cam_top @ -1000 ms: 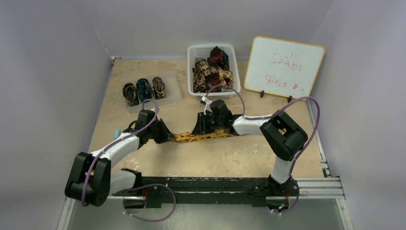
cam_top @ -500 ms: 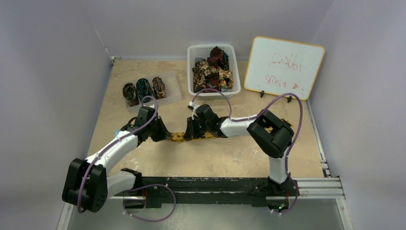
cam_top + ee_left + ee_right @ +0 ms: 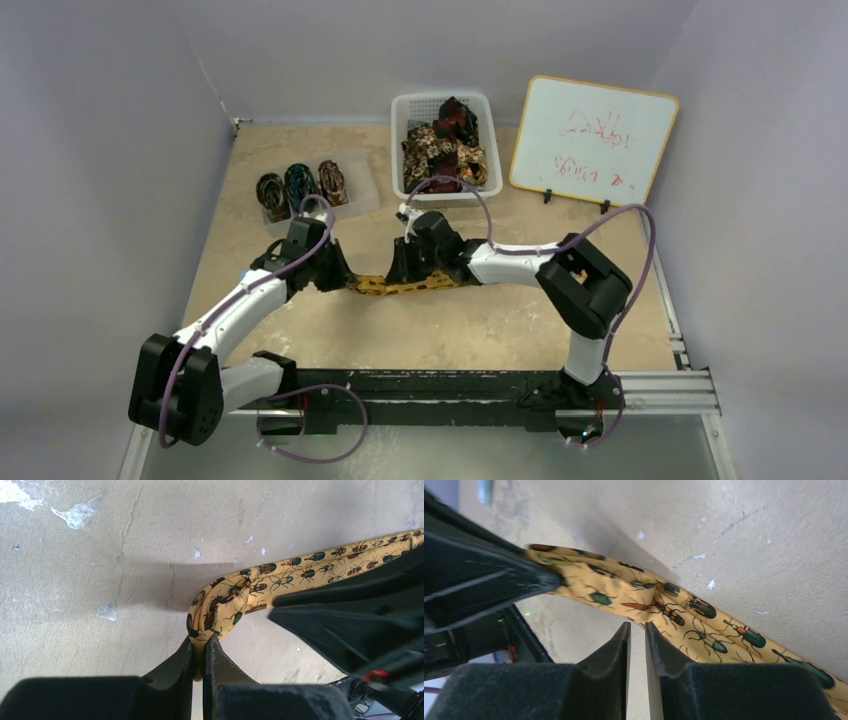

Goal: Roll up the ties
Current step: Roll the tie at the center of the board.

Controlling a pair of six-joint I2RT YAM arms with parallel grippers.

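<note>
Your left tool point(image 3: 201, 644) is clamped shut on the folded end of the golden tie point(image 3: 300, 572), which stretches across the counter point(image 3: 450, 340) at the middle of the top view. Your right tool point(image 3: 637, 628) sits at the tie's edge, jaws almost together; it has not caught cloth yet. Hold the strip taut and straight, and turn the pinched end evenly so the roll winds tight.

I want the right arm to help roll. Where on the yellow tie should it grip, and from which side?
Probably the straight stretch of the yellow tie just past the fold that the left fingers pinch. Come from above, fingers astride its width: the strip is narrow and thin.
</note>
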